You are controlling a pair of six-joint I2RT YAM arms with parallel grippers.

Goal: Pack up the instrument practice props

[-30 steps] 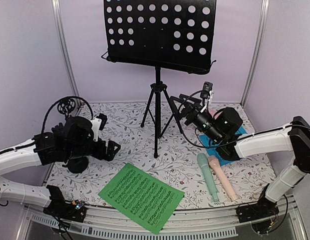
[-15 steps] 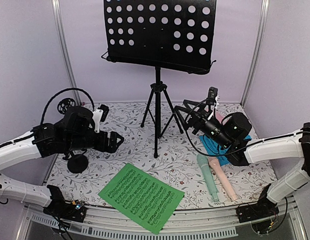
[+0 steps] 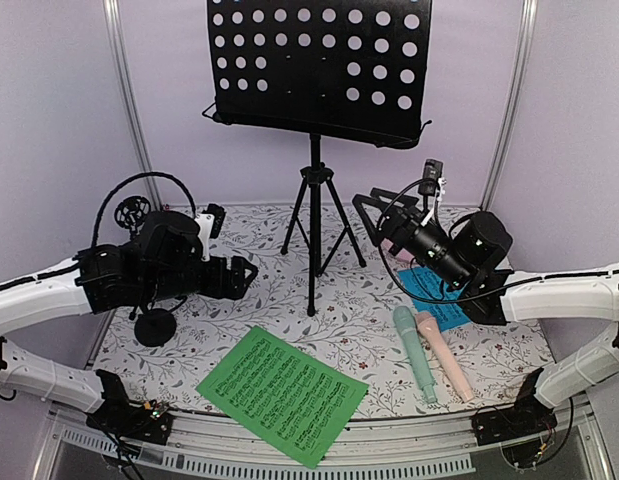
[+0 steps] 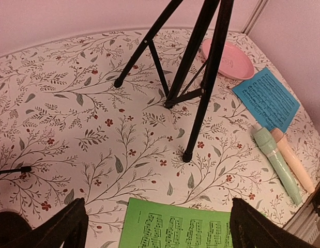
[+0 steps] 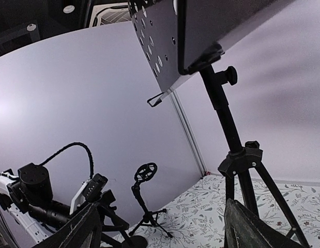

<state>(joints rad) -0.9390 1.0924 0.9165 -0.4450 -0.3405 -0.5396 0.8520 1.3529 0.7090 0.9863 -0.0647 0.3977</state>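
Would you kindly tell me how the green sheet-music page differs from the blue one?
The green page lies at the front, midway between the arms; the blue page lies farther back on the right, near the pink dish. From above, the green page shows whole, while the right arm hides part of the blue page. Both lie flat, print up, turned askew.
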